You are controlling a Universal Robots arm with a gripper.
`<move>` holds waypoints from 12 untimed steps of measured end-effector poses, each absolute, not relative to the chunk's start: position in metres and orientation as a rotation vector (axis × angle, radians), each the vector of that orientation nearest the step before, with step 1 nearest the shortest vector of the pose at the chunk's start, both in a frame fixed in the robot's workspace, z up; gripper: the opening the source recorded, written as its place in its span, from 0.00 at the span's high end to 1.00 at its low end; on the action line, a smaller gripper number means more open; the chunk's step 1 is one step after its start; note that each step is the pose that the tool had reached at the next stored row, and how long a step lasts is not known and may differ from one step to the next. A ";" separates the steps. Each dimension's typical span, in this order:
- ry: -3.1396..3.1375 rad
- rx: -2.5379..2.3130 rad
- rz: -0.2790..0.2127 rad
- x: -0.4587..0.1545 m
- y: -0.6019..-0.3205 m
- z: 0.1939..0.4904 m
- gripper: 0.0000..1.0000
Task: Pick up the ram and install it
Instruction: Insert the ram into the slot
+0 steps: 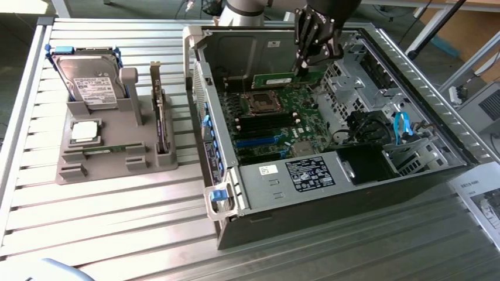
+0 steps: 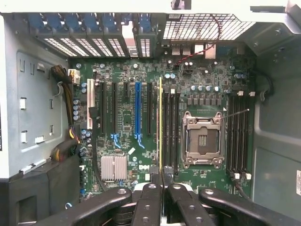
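Note:
The ram (image 1: pixel 275 78), a thin green board stick, hangs level over the motherboard (image 1: pixel 270 126) inside the open computer case (image 1: pixel 312 193). My gripper (image 1: pixel 301 69) is shut on its end nearest the exterior view's right. In the wrist view the ram (image 2: pixel 160 122) shows edge-on as a thin line running away from my gripper (image 2: pixel 161 182). It lies along the black memory slots (image 2: pixel 171 127) beside the CPU socket (image 2: pixel 202 139). Whether it touches a slot I cannot tell.
A grey fixture (image 1: pixel 109 146) on the exterior view's left holds a silver hard drive (image 1: pixel 86 79), a CPU chip (image 1: pixel 84 132) and an upright card (image 1: pixel 161 117). More memory slots (image 2: pixel 237 134) lie past the socket. Blue cables (image 1: pixel 402 126) and the drive cage (image 1: pixel 367 161) fill the case's right.

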State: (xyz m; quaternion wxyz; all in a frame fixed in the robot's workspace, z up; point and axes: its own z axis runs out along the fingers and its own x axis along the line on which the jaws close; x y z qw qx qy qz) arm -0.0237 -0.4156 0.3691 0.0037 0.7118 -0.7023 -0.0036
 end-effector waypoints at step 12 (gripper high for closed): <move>-2.201 2.231 -0.011 -0.024 -0.416 0.353 0.88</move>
